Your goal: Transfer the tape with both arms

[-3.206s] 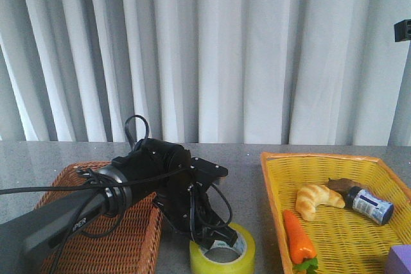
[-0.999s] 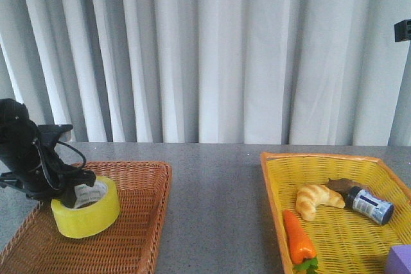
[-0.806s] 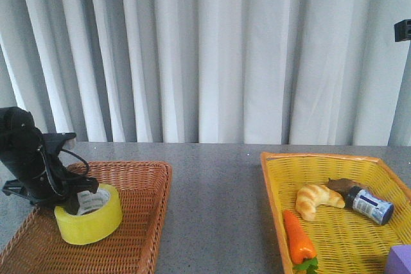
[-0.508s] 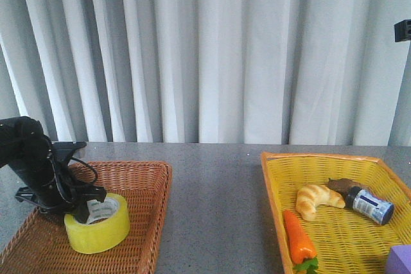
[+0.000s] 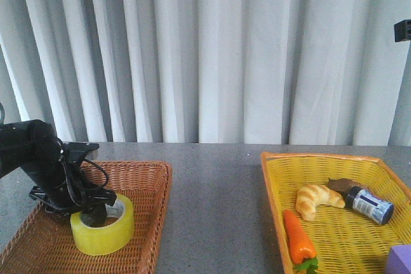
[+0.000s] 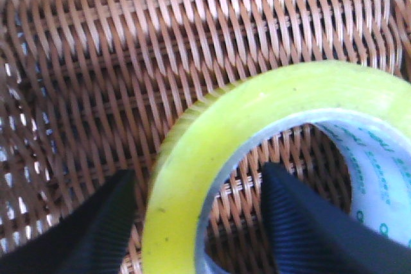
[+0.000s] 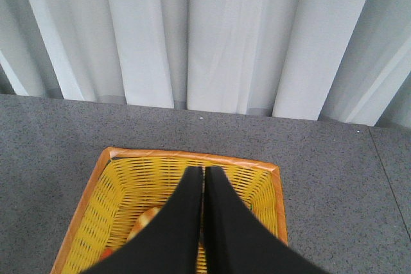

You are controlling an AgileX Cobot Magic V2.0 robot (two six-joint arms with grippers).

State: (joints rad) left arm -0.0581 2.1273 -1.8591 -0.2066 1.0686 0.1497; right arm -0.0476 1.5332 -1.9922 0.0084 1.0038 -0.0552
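Observation:
The yellow-green tape [image 5: 103,233] lies flat in the brown wicker basket [image 5: 162,178] at the left of the table. My left gripper [image 5: 95,206] reaches down onto its far-left rim. In the left wrist view the tape [image 6: 212,126] fills the lower right of the frame over the basket's weave [image 6: 128,43]. The left gripper [image 6: 196,178] is open and straddles the roll's wall, one finger outside, one inside the core, with weave showing in the gaps. My right gripper [image 7: 204,172] is shut and empty, held high over the yellow basket [image 7: 106,158]; the front view does not show it.
The yellow basket [image 5: 270,184] at the right holds a croissant [image 5: 318,198], an orange carrot [image 5: 297,235], a small dark bottle [image 5: 367,203] and a purple block [image 5: 401,261]. Grey tabletop [image 5: 215,210] separates the two baskets. White curtains hang behind.
The left arm carried the tape from the table's middle to the brown basket and lowered it, drifting right, until it rests on the weave. The right-hand basket's contents have not moved.

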